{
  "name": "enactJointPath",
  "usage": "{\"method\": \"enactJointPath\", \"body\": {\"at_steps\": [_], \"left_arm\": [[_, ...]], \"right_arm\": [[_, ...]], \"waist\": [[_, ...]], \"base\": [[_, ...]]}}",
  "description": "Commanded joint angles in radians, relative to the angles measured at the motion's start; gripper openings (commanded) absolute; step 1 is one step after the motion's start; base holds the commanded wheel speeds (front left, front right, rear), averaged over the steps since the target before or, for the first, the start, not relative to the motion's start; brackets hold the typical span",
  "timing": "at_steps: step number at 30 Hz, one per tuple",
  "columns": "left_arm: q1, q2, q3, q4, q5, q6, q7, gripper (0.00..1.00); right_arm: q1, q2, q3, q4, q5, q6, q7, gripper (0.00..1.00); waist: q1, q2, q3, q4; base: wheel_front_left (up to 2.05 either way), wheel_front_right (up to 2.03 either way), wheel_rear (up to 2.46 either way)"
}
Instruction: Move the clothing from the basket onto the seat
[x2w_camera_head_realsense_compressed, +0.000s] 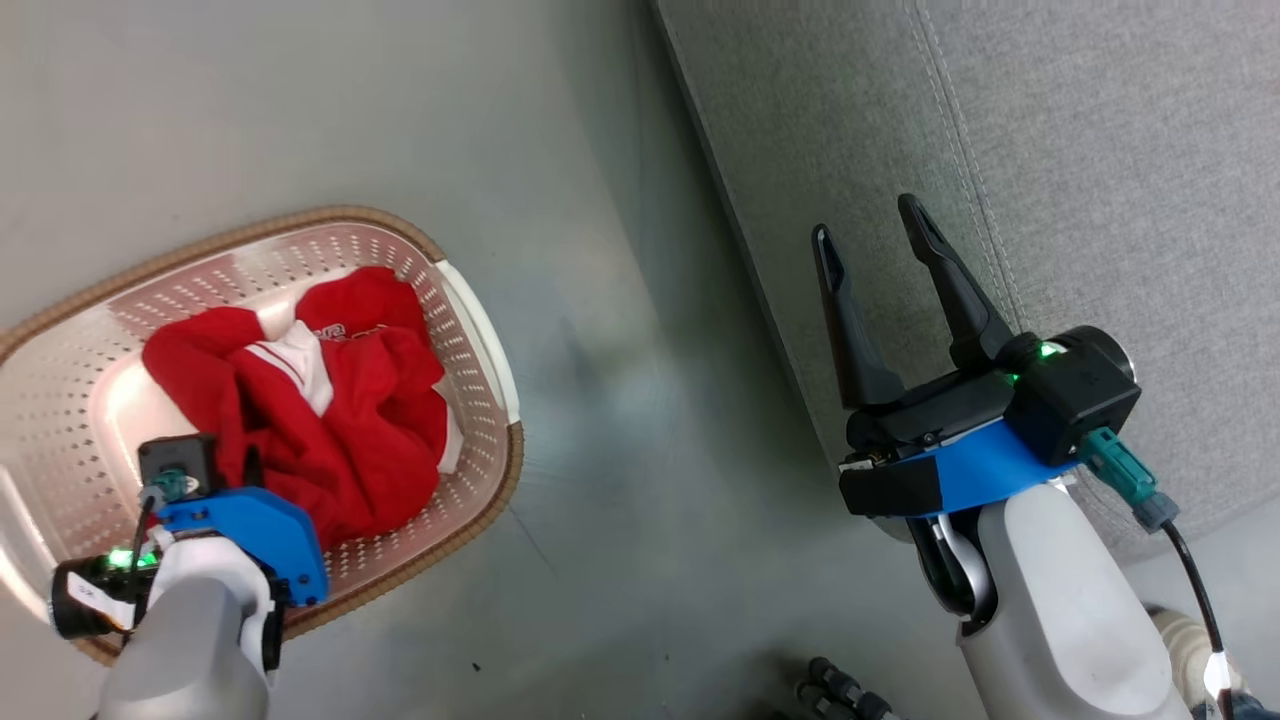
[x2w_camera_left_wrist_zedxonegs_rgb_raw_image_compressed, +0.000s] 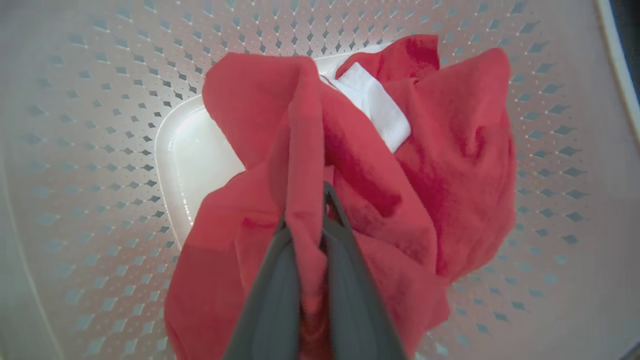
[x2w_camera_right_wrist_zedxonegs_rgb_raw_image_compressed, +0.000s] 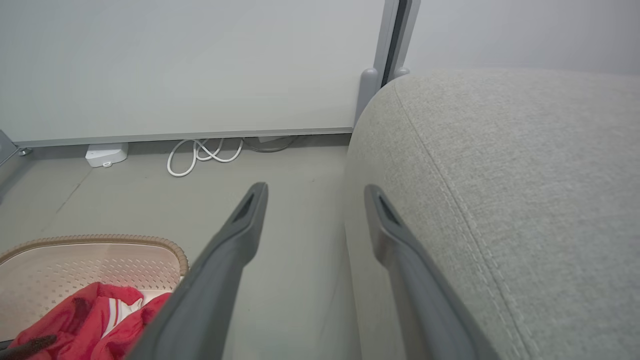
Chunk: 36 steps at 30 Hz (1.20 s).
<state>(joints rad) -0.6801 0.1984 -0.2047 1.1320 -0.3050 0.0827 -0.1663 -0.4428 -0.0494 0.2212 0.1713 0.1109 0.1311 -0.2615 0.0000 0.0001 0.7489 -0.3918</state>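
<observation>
Nearest of all, a smooth grey floor (x2w_camera_head_realsense_compressed: 620, 400), faintly glossy, ran under everything. On it, to the robot's left, sat the basket (x2w_camera_head_realsense_compressed: 330, 213), cream, with perforated walls and a brown woven-look rim. And there was the clothing (x2w_camera_head_realsense_compressed: 340, 420), bunched inside it: bright red, with a white striped part showing near the top of the heap and a patch of the basket's bare white bottom beside it. To the right rose the seat (x2w_camera_head_realsense_compressed: 1100, 150), in light grey upholstery with a rounded edge and a stitched seam running along it. Further back, in the right wrist view, the floor met a pale wall (x2w_camera_right_wrist_zedxonegs_rgb_raw_image_compressed: 175, 65). A white cable (x2w_camera_right_wrist_zedxonegs_rgb_raw_image_compressed: 200, 155) lay looped at its foot, a small white box (x2w_camera_right_wrist_zedxonegs_rgb_raw_image_compressed: 106, 154) just beside that, and a grey post (x2w_camera_right_wrist_zedxonegs_rgb_raw_image_compressed: 372, 85) stood at the seat's far corner.

Now the pincers. The left gripper (x2w_camera_left_wrist_zedxonegs_rgb_raw_image_compressed: 307, 215) was down in the basket, fingers pressed together and pinching a fold of the red clothing between them. The cloth ran up between the fingers, and both of them showed. The right gripper (x2w_camera_head_realsense_compressed: 865, 216) was spread wide and held nothing, poised at the seat's near edge. From its own camera one finger lined up over the floor and the other against the seat's side. Whether that one touched the fabric, I couldn't tell.
</observation>
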Motion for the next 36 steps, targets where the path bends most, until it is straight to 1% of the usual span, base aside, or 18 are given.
{"method": "enactJointPath", "body": {"at_steps": [1,5,13,18,24,28,31,36], "left_arm": [[-0.016,-0.007,-0.012,0.011,0.004,-0.012,-0.010,0.00],[-0.022,-0.039,-0.034,0.027,0.008,-0.033,-0.034,0.00],[-0.014,-0.099,-0.087,0.051,0.028,-0.075,-0.074,0.00],[-0.013,-0.127,-0.144,0.037,0.056,-0.103,-0.088,0.00],[-0.023,-0.144,-0.214,0.000,0.060,-0.152,-0.093,0.00],[0.005,-0.148,-0.293,-0.086,-0.010,-0.188,-0.072,0.00],[0.018,-0.148,-0.370,-0.181,-0.090,-0.197,-0.034,0.00],[0.008,-0.147,-0.487,-0.325,-0.216,-0.199,0.036,0.00]], "right_arm": [[-0.004,-0.002,-0.007,0.005,-0.013,-0.001,-0.004,1.00],[0.017,-0.002,-0.018,0.028,-0.040,-0.001,0.000,1.00],[0.077,-0.002,-0.030,0.059,-0.080,-0.001,0.036,1.00],[0.114,-0.002,-0.022,0.064,-0.073,-0.001,0.065,1.00],[0.172,-0.002,-0.012,0.071,-0.077,-0.001,0.096,1.00],[0.215,-0.002,-0.011,0.071,-0.080,-0.001,0.118,1.00],[0.249,-0.002,-0.008,0.065,-0.084,-0.001,0.134,1.00],[0.290,-0.002,0.003,0.054,-0.092,-0.001,0.160,1.00]], "waist": [[0.0000,-0.0001,-0.035,0.025],[0.0000,-0.0001,-0.119,0.065],[0.0000,-0.0001,-0.332,0.150],[0.0000,-0.0001,-0.456,0.198],[0.0000,-0.0001,-0.582,0.255],[0.0000,-0.0001,-0.653,0.278],[0.0000,-0.0001,-0.695,0.292],[0.0000,-0.0001,-0.745,0.305]], "base": [[0.00,0.00,0.00],[0.00,0.00,0.00],[0.00,0.00,0.00],[0.00,0.00,0.00],[0.00,0.00,0.00],[0.00,0.00,0.00],[0.00,0.00,0.00],[0.00,0.00,0.00]]}}
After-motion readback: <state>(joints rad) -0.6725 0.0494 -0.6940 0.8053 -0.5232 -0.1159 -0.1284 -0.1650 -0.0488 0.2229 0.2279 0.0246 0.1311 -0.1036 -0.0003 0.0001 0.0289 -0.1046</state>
